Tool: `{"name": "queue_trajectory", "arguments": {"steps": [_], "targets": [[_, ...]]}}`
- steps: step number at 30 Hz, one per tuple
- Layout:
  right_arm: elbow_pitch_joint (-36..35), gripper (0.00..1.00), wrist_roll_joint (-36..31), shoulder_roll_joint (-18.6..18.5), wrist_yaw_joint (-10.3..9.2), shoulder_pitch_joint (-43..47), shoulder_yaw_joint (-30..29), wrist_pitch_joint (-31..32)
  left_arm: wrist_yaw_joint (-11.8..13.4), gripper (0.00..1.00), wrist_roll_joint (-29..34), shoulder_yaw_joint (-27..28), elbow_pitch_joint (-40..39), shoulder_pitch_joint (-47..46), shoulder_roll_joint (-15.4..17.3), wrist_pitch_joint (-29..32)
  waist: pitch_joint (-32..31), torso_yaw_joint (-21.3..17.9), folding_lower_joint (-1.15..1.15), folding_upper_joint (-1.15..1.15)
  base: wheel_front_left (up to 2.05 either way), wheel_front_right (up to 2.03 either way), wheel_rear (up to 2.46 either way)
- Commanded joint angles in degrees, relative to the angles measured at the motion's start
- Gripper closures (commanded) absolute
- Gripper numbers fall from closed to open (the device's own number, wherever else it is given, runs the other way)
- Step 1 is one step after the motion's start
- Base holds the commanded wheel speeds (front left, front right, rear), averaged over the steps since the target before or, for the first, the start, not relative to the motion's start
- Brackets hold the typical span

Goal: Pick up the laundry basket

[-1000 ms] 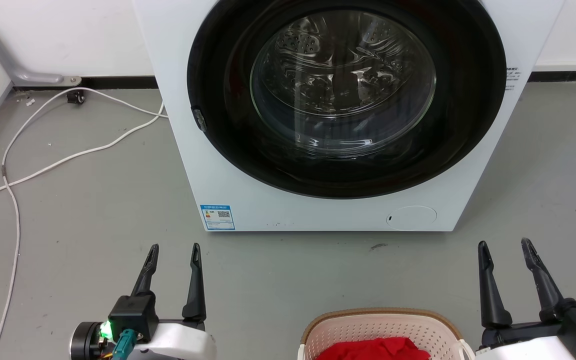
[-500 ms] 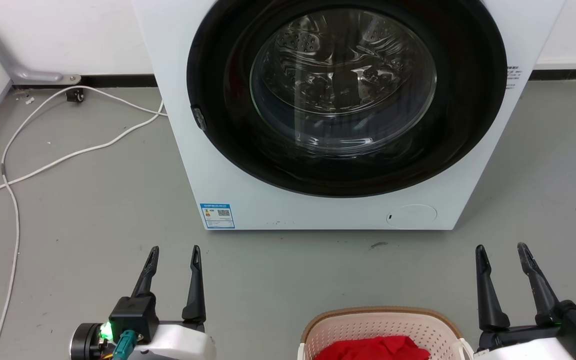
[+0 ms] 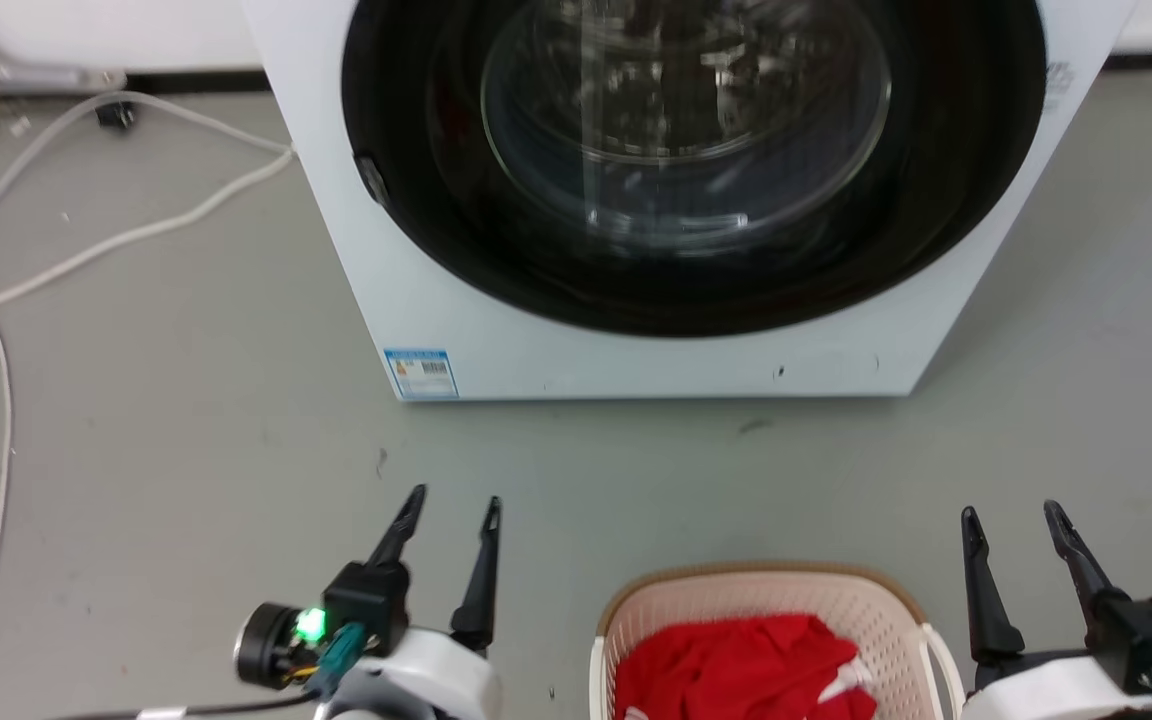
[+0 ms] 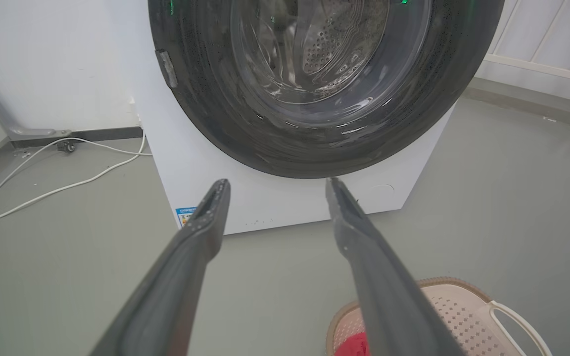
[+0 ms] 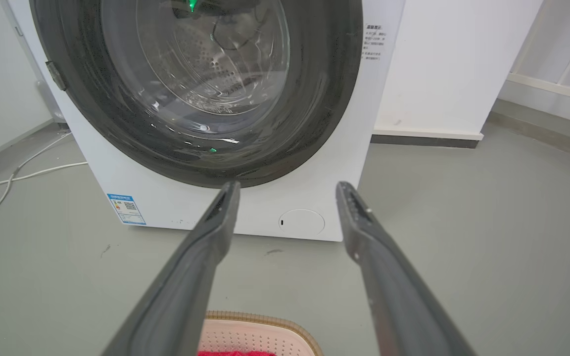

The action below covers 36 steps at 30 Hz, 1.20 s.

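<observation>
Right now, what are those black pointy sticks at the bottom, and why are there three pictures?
Those sticks are the robot's fingers. It has two arms, each ending in a hand with two long fingers: the left hand and the right hand. Both are open and hold nothing. One picture comes from a camera on the robot's head, looking down. The other two come from cameras on its wrists, looking along the fingers. On the grey floor stands a white washing machine, and nearer the robot a laundry basket with red clothes inside. White cables lie at the left.
</observation>
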Motion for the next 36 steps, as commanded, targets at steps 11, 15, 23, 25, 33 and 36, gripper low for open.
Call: {"name": "queue_trajectory", "arguments": {"steps": [11,15,23,25,33,36], "targets": [[13.02,0.00,-7.68,-0.13,-0.04,-8.46,-5.59,-0.11,-3.48,0.00,-3.52,-7.41,17.41,-10.82,0.10,-0.14,12.64,-1.65,0.00,0.00,0.00,0.00,0.00],[18.57,0.00,-10.46,-0.14,-0.04,-12.07,-6.65,-0.12,-4.27,0.00,-5.89,-10.70,25.23,-14.93,0.08,-0.15,16.17,-2.23,0.00,0.00,0.00,0.00,0.00],[28.51,0.00,-16.01,-0.12,-0.04,-18.40,-9.94,-0.12,-5.10,0.00,-11.18,-19.14,37.41,-22.24,0.08,0.30,23.31,-2.97,0.00,0.00,0.00,0.00,0.00],[31.20,0.00,-17.72,-0.13,-0.04,-20.40,-11.40,-0.11,-5.15,0.00,-12.84,-21.71,38.99,-23.74,0.08,1.14,25.05,-2.96,0.00,0.00,0.00,0.00,0.00],[41.78,0.00,-23.26,-0.13,-0.04,-26.96,-16.11,-0.11,-5.16,0.00,-20.92,-29.52,42.52,-27.94,0.09,4.60,31.32,-3.19,0.00,0.00,0.00,0.00,0.00],[44.55,0.00,-24.66,-0.13,-0.04,-28.99,-17.00,-0.12,-5.16,0.00,-23.07,-31.78,43.73,-29.22,0.09,5.55,33.20,-3.34,0.00,0.00,0.00,0.00,0.00]]}}
